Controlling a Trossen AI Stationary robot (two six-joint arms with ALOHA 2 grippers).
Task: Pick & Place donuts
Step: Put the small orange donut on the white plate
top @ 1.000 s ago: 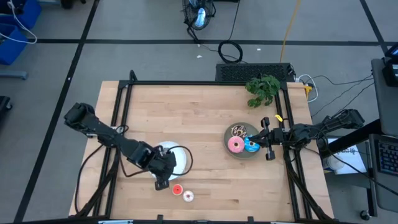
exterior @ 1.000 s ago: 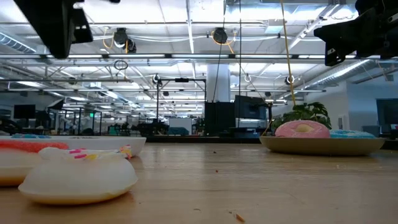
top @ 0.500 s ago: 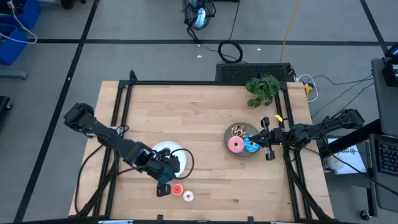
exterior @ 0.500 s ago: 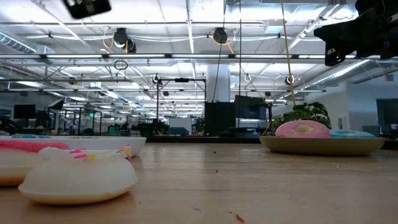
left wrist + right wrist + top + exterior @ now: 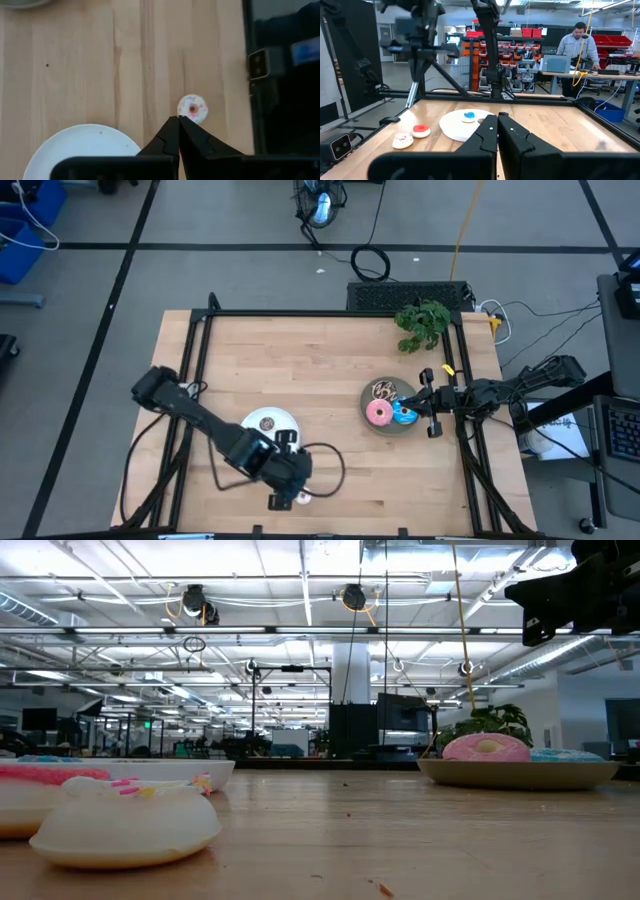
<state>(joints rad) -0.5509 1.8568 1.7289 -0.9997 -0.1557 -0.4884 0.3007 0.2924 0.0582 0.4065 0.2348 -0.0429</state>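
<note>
Pale wooden table (image 5: 320, 380) inside a black frame, grey floor around it, a wide workshop with ceiling lights beyond. Left end effector (image 5: 283, 500) raised above the near edge of the table, just beside the whitish mini donut (image 5: 192, 107); fingers (image 5: 172, 134) pressed together, nothing between them, tips just short of that donut in the left wrist view. Red mini donut (image 5: 421, 130) close beside the whitish one (image 5: 402, 140) in the right wrist view, hidden under the left arm from above. White plate (image 5: 268, 423) just behind the left end effector, carrying the brown and blue mini donut (image 5: 267, 423). Right end effector (image 5: 424, 402) hanging at the right rim of the grey plate (image 5: 384, 426), fingers (image 5: 487, 132) closed together and empty. On that grey plate, pink frosted donut (image 5: 378, 413), blue donut (image 5: 404, 415) and chocolate-sprinkled donut (image 5: 384, 390), all three touching or nearly so. Green plant (image 5: 422, 323) at the far right corner of the table. Person (image 5: 577, 45) at a bench well beyond the table.
</note>
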